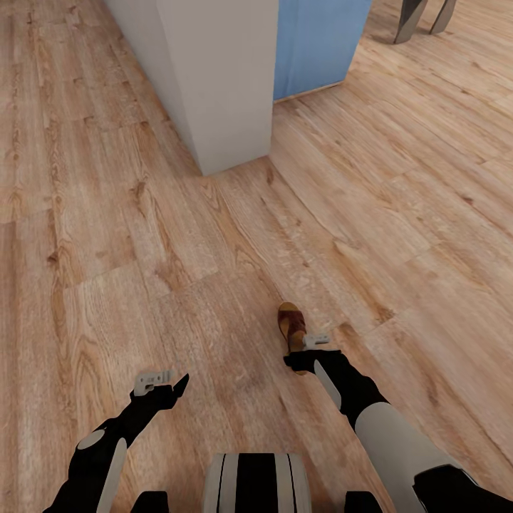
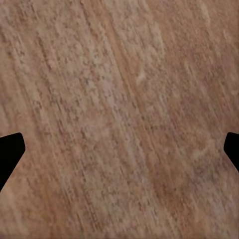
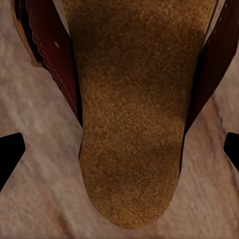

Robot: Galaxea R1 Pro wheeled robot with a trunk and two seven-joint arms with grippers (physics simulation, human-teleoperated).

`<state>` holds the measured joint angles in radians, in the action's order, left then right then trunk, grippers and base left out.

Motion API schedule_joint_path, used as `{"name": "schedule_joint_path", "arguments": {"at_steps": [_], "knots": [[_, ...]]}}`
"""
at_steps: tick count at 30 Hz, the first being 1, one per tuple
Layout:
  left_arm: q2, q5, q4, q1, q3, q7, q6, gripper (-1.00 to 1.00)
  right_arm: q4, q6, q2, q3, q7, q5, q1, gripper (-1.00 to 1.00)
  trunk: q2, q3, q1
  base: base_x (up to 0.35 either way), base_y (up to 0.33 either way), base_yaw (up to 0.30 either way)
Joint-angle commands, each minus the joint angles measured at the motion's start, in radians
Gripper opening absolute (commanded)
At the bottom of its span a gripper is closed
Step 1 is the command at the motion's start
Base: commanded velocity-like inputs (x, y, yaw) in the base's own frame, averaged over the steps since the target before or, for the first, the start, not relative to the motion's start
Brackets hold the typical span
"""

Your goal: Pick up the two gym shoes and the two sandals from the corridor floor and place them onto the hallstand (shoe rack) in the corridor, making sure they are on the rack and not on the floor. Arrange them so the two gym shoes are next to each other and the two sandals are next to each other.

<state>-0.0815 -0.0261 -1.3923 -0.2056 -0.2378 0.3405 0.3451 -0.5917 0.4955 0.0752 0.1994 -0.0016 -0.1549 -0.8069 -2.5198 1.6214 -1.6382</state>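
One brown strappy sandal (image 1: 291, 322) with a tan footbed lies on the wood-plank corridor floor (image 1: 142, 235), just ahead of my right arm. My right gripper (image 1: 305, 350) hovers over the sandal's near end. In the right wrist view the sandal (image 3: 129, 124) fills the space between the widely spread fingertips (image 3: 10, 152) without touching them, so the right gripper (image 3: 119, 149) is open. My left gripper (image 1: 165, 383) hangs over bare floor (image 2: 119, 99), open and holding nothing. The gym shoes, the other sandal and the hallstand are out of view.
A pale grey-white wall corner (image 1: 214, 85) stands ahead at the centre-left, with a blue panel (image 1: 317, 43) behind it. Dark furniture legs (image 1: 424, 18) show at the far right. My own base (image 1: 256, 481) is at the bottom edge.
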Motion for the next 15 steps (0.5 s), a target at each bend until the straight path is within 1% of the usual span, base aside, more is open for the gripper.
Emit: {"name": "schedule_joint_path", "arguments": {"at_steps": [1, 4, 15], "knots": [[0.0, 0.0, 0.0, 0.0, 0.0, 0.001, 0.0, 1.0, 0.0, 0.0, 0.0, 0.0, 0.0, 0.0, 0.0, 1.0, 0.0, 0.0, 0.0, 0.0, 0.0, 0.005], [0.0, 0.0, 0.0, 0.0, 0.0, 0.001, 0.0, 1.0, 0.0, 0.0, 0.0, 0.0, 0.0, -0.001, 0.0, 1.0, 0.0, 0.0, 0.0, 0.0, 0.0, 0.003], [0.0, 0.0, 0.0, 0.0, 0.0, 0.002, 0.0, 1.0, 0.0, 0.0, 0.0, 0.0, 0.0, -0.002, 0.0, 1.0, -0.003, 0.043, -0.005, 0.0, 0.0, 0.0]]}}
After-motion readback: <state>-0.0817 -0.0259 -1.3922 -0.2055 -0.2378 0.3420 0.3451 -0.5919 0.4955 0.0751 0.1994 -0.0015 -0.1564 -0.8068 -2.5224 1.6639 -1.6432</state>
